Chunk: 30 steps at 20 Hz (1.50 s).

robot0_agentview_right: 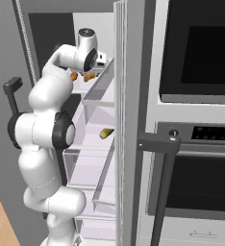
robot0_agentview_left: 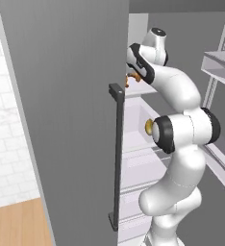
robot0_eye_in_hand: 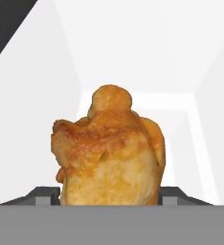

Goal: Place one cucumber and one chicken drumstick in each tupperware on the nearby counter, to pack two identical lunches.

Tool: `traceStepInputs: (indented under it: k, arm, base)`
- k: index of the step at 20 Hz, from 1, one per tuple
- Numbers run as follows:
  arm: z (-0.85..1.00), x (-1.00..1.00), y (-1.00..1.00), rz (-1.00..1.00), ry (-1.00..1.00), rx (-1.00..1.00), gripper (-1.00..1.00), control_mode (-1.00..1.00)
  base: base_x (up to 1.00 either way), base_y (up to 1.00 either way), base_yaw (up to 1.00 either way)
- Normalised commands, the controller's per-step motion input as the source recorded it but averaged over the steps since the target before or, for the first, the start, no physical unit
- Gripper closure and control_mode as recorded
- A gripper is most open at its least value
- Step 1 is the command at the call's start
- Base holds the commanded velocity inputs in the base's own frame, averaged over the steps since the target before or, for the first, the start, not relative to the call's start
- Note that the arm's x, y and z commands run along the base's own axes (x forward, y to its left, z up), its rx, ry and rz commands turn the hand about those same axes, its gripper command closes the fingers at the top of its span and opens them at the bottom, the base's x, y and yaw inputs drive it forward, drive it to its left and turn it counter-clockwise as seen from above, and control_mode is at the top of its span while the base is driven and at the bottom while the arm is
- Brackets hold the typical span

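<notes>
From the left base view the arm reaches into the open fridge toward a chicken drumstick [robot0_agentview_left: 132,77] on an upper shelf, from the right base view two drumsticks [robot0_agentview_right: 89,76] lie there beside the hand, and in the hand view the gripper [robot0_eye_in_hand: 109,195] flanks one drumstick, grip unclear.

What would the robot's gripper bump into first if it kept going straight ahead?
Most likely the chicken drumstick. It sits right in front of the gripper, between the two fingertips, inside the white fridge. The white back wall lies farther behind; how deep is unclear.
</notes>
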Motion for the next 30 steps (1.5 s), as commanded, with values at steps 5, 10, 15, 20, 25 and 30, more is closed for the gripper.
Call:
traceStepInputs:
  k: [5,10,15,20,25,30]
  arm:
    - [0.0,-0.52,-0.04,0.0,-0.19,0.0,1.0,-1.0]
    - [0.0,-0.92,-0.26,-0.06,-0.28,0.0,1.0,-1.0]
    - [0.14,-0.81,-0.01,-0.01,-0.15,0.0,1.0,-1.0]
    - [0.35,-1.0,0.01,0.0,-0.11,0.0,1.0,-1.0]
    - [0.14,-1.0,0.01,-0.08,0.0,0.0,1.0,-1.0]
    - [0.02,-1.0,0.0,-0.06,0.02,0.0,1.0,-1.0]
  base:
    - [0.0,0.0,0.0]
    - [0.0,0.0,0.0]
    - [0.0,0.0,0.0]
    - [0.0,0.0,0.0]
    - [0.0,0.0,0.0]
    - [0.0,0.0,0.0]
